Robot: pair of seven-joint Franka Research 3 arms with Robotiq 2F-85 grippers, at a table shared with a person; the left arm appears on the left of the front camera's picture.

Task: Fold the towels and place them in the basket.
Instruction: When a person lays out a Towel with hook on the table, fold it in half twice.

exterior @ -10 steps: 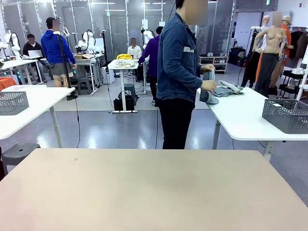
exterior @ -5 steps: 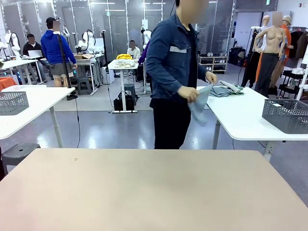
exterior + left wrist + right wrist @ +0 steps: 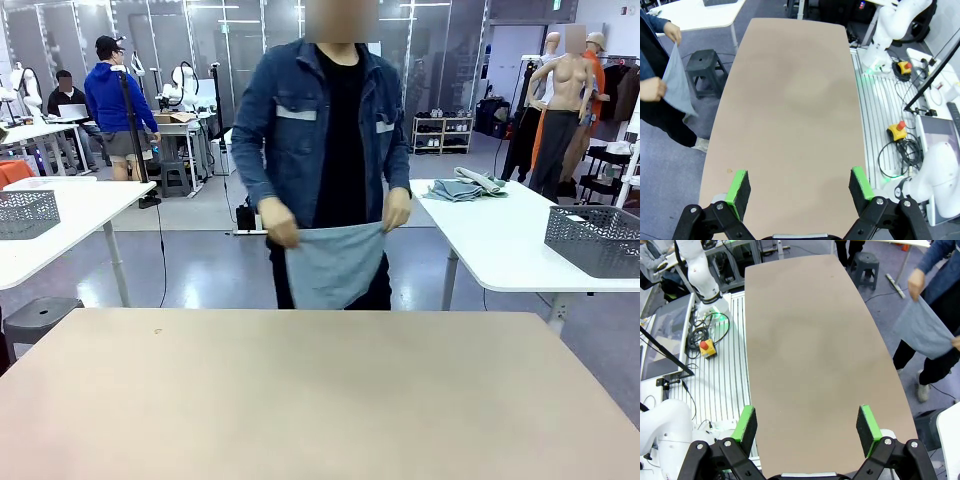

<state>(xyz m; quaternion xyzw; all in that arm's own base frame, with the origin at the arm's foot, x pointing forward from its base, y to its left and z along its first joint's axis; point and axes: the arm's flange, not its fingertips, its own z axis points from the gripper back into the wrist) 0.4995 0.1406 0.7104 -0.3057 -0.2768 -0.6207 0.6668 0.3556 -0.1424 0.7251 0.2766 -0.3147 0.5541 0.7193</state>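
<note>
A person stands at the far edge of the beige table [image 3: 320, 390] and holds a pale blue-grey towel [image 3: 335, 262] spread by its two upper corners, hanging just beyond the table. The same towel [image 3: 677, 82] hangs between the person's hands in the left wrist view, and shows as the towel [image 3: 925, 330] in the right wrist view. More towels [image 3: 462, 186] lie heaped on the white side table at the right. A dark grey mesh basket [image 3: 598, 238] stands on that side table. My left gripper [image 3: 799, 187] and right gripper [image 3: 806, 429] both hover open above the bare beige tabletop, holding nothing.
A second grey mesh basket [image 3: 25, 212] stands on a white table [image 3: 90, 200] at the left. A dark stool [image 3: 702, 65] stands off the table's far corner. Cables and a yellow stop button [image 3: 897, 131] lie on the rail beside the arm bases.
The person turned from the right side table to face the beige table, bringing the blue-grey towel along and spreading it between both hands.
</note>
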